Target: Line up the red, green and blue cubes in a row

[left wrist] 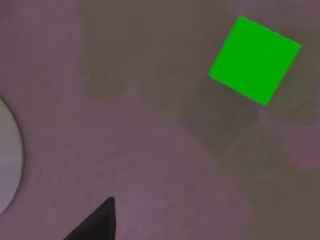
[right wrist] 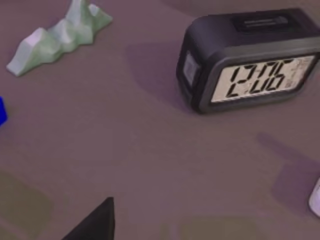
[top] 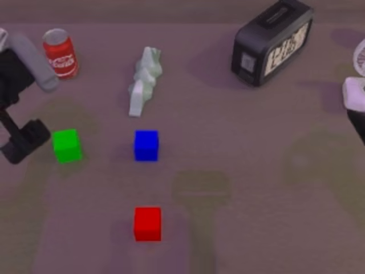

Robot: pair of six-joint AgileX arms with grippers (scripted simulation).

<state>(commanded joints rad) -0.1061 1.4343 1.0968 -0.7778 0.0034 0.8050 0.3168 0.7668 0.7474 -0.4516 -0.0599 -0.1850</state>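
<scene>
you have three cubes on the table and they do not yet form one row; the green cube (top: 67, 145) sits at the left side, the blue cube (top: 146, 145) is level with it nearer the middle, well apart from it, and the red cube (top: 147, 223) lies alone closer to the bottom edge of the top view, directly below the blue one; so green and blue already share a line, and in my judgement the red one is the piece left to bring up beside them, or the spacing to be tightened.

your left gripper (top: 27, 141) is raised well above the table's left edge, just beside the green cube, holding nothing; from the left wrist view the green cube (left wrist: 254, 60) lies free on the surface, off to one side of the one dark finger tip showing, so you cannot tell whether the fingers are spread or pressed together.

your right arm is parked at the right edge of the top view, and only a dark part of it shows there; its wrist view gives a single dark finger tip, so its state cannot be told either.

keep clear of the red soda can (top: 60, 53), the pale green figurine (top: 145, 80) and the black alarm clock (top: 272, 41) along the far side.
</scene>
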